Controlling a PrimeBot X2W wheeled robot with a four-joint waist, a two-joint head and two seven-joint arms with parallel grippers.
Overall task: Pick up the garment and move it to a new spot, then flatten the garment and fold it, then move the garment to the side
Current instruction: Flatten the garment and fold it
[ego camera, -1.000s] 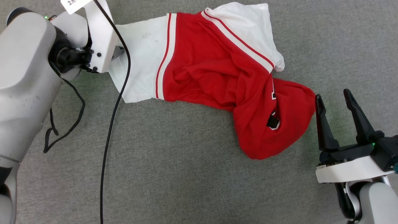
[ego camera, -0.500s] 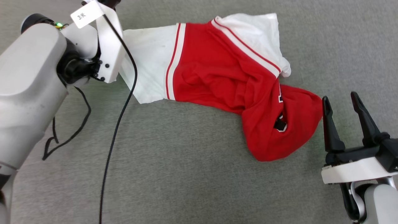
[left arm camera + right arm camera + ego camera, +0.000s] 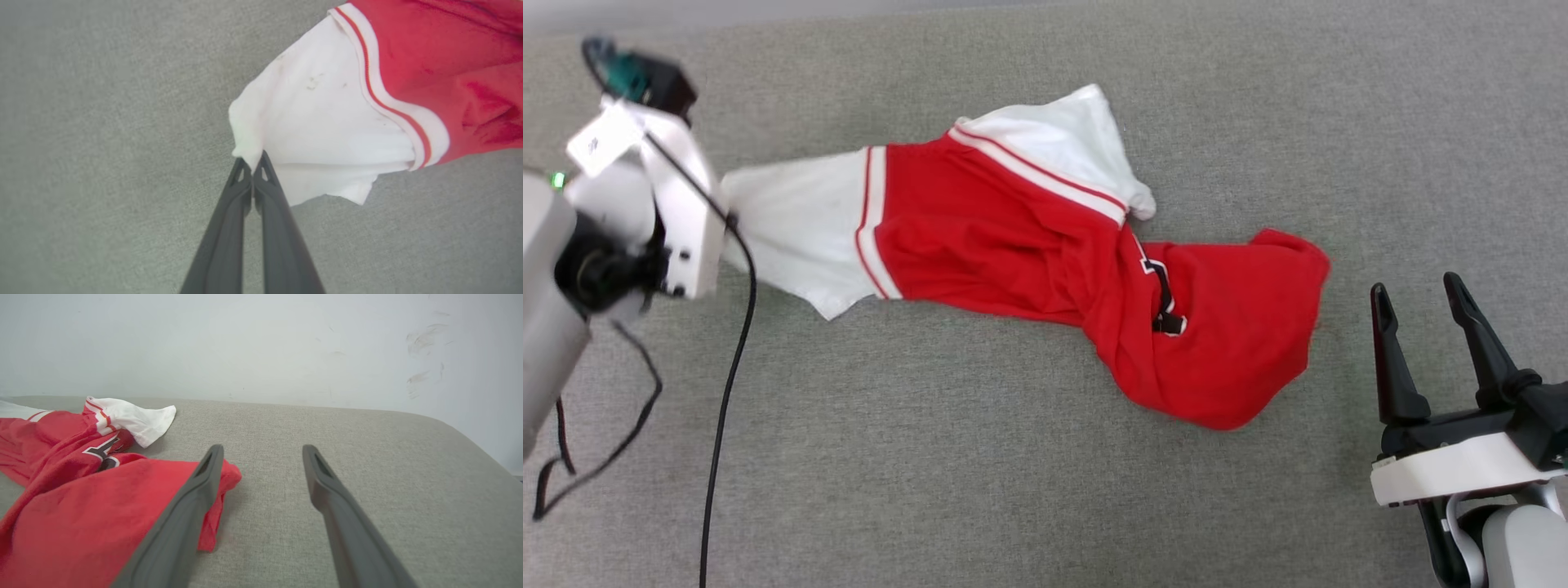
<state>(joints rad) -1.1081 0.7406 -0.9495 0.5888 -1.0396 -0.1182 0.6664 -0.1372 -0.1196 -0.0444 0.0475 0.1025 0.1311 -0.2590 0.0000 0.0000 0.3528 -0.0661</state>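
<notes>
Pick-up step, we judge: left end effector (image 3: pixel 252 163) clenched on white sleeve (image 3: pixel 318 122) of shirt (image 3: pixel 1005 237); right end effector (image 3: pixel 1416 286) released, near its red end. Next we let go of the sleeve.

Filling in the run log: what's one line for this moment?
left gripper: shut on garment, white sleeve | right gripper: open, apart from garment | garment: crumpled on grey surface

Open grey surface (image 3: pixel 980 474) lies in front of the shirt (image 3: pixel 1013 237). A black cable (image 3: pixel 723 392) trails left of it; a wall (image 3: pixel 245 347) stands behind.
</notes>
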